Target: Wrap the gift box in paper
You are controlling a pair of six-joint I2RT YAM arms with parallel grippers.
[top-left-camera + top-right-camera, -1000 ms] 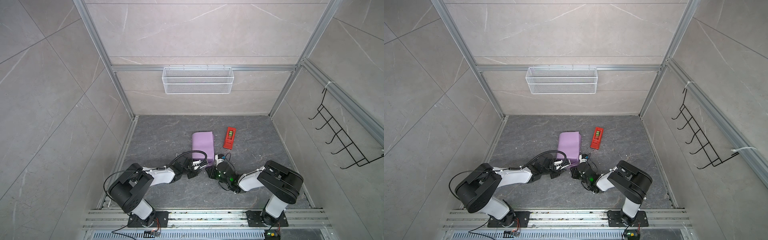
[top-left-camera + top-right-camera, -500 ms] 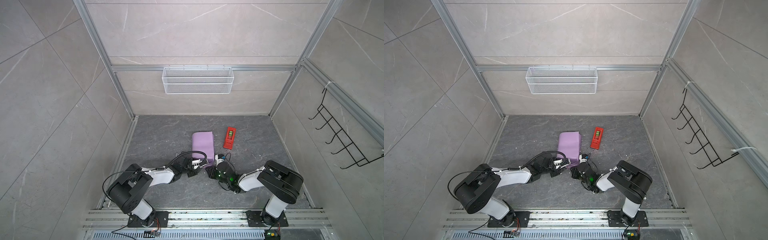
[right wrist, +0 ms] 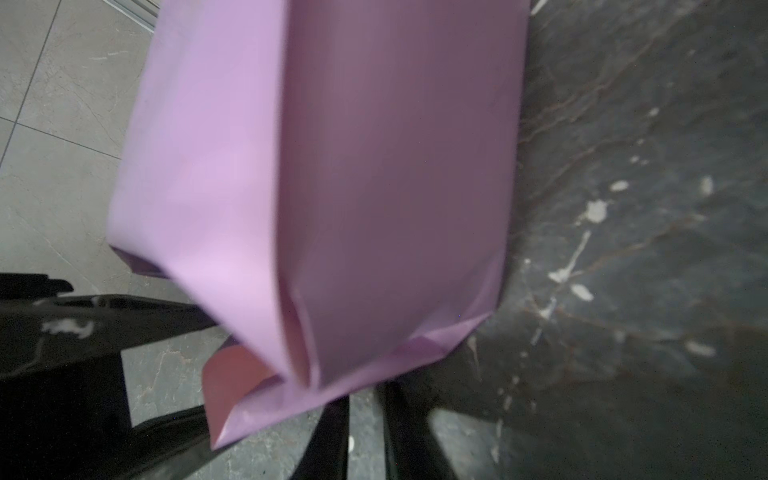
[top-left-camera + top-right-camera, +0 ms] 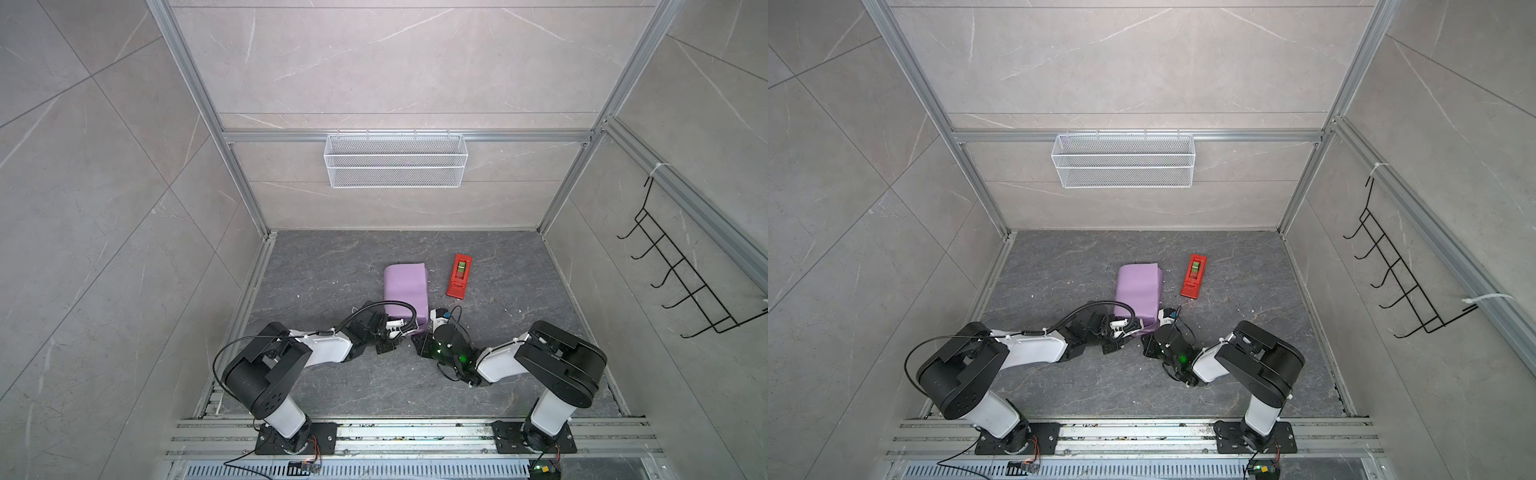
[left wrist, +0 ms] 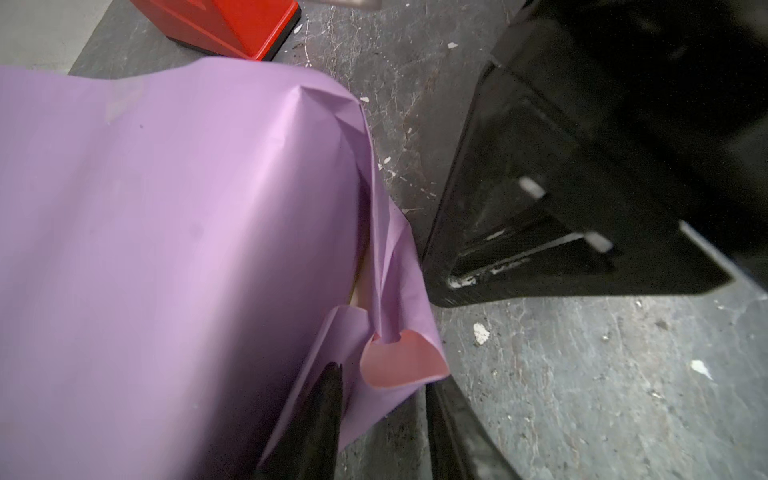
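Lilac paper (image 4: 405, 286) lies wrapped round the gift box, which is hidden inside it, on the dark stone floor (image 4: 324, 266). At the parcel's near end the left claw (image 5: 382, 378) stands open, its fingers astride a loose flap whose pink underside curls up between them. Just beside it, the right claw (image 3: 361, 409) is open only a slit, tips at the paper's folded edge. Beyond the right claw, apart from the parcel, lies a red tape dispenser (image 4: 459, 276).

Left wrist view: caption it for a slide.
Left gripper at the curled, pink-backed corner of the paper; red tape dispenser beyond.
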